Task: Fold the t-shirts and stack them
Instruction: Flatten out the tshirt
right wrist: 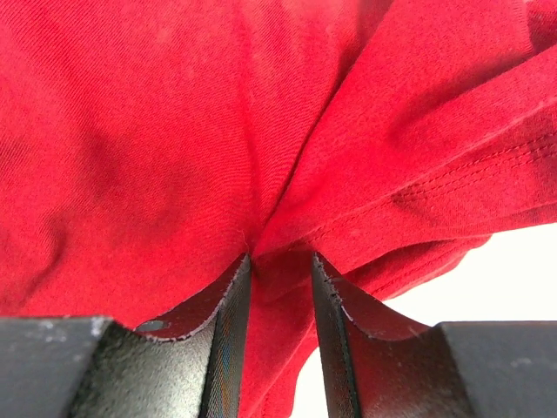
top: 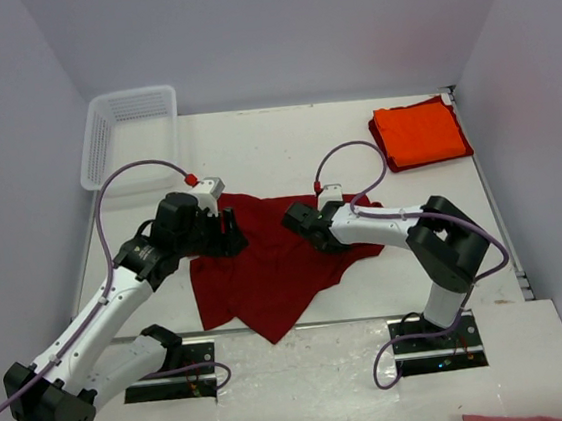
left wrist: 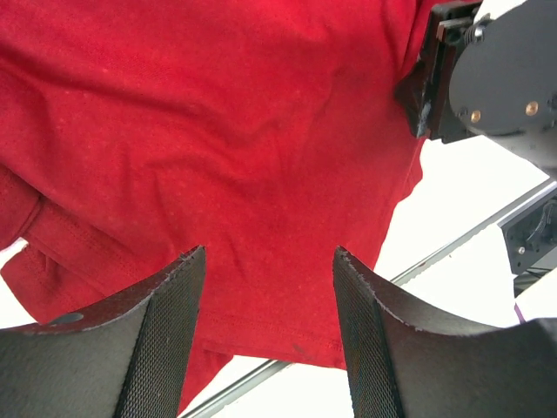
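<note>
Crimson t-shirt [top: 268, 277] lies rumpled on the white table [top: 285, 150]. Right gripper [right wrist: 280, 261] is closing on a bunched fold of it; left gripper [left wrist: 265, 257] hovers over it, jaws apart, holding nothing.

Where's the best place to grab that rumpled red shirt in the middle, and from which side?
Probably a raised fold near an edge, from above: the red shirt lies spread out, so only puckers and hems give a bite. The right claw is closing on such a fold; the open left claw hovers over smooth cloth.
</note>
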